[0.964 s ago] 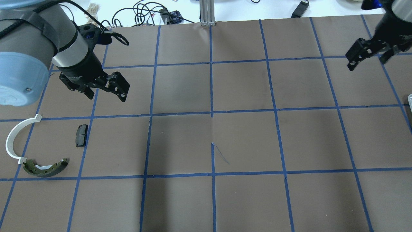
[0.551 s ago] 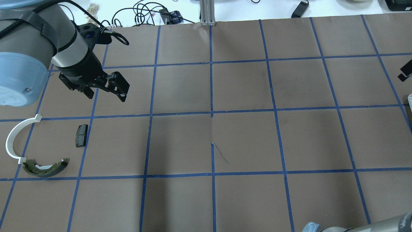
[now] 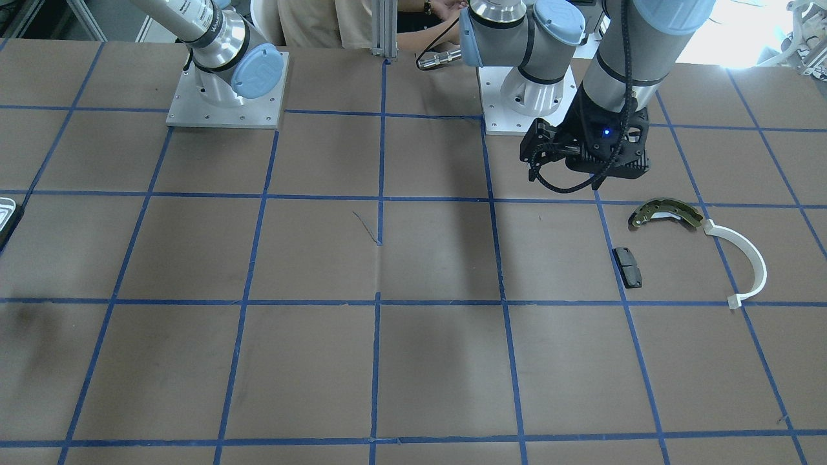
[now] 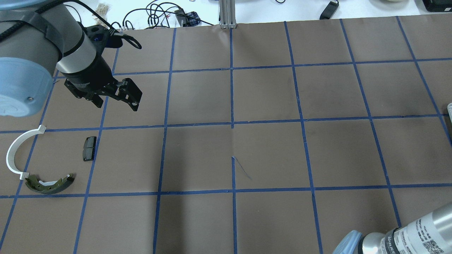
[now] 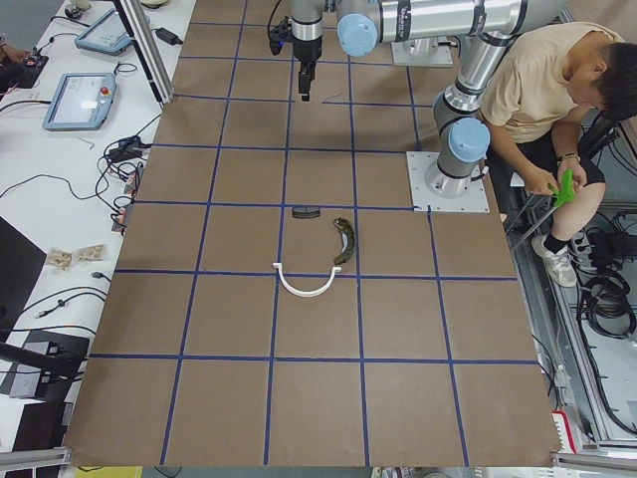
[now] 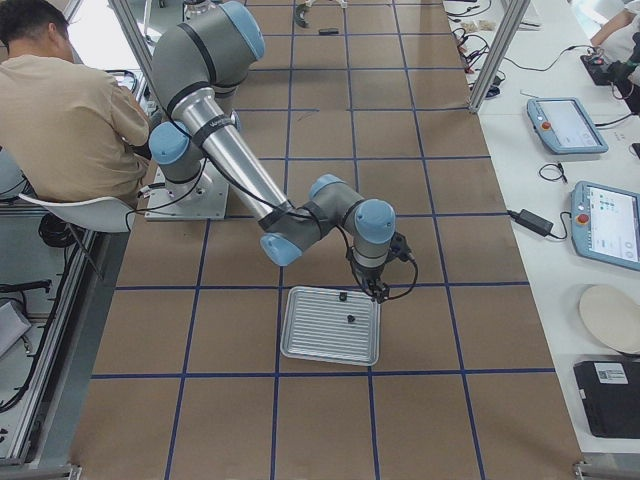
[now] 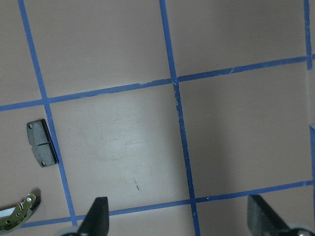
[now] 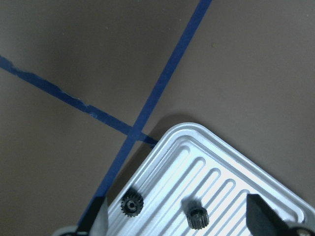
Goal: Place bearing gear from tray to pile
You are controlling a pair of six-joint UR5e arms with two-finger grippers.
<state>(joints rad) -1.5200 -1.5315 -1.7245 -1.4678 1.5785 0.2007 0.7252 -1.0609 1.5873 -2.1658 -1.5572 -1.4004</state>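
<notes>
The silvery ribbed tray [image 8: 231, 162] shows in the right wrist view, with two small black bearing gears [image 8: 131, 204] [image 8: 197, 218] lying near its corner. My right gripper [image 8: 178, 219] is open and empty just above them; it also hangs over the tray [image 6: 330, 325] in the exterior right view. The pile lies at the table's left: the white half-ring arc [image 4: 14, 151], the black pad [image 4: 89, 148] and the brake shoe [image 4: 49, 184]. My left gripper [image 4: 114, 101] is open and empty, hovering beyond the pad [image 7: 42, 142].
The brown table is marked with a blue tape grid. Only the tray's edge [image 4: 450, 107] shows at the overhead view's right border. My right arm's forearm [image 4: 406, 236] crosses the bottom right corner. Cables and an aluminium post [image 4: 227, 14] stand at the far edge.
My right gripper has left the overhead view's top right, and the right arm's forearm has come in at the bottom right corner. The left arm and the pile have not moved.
</notes>
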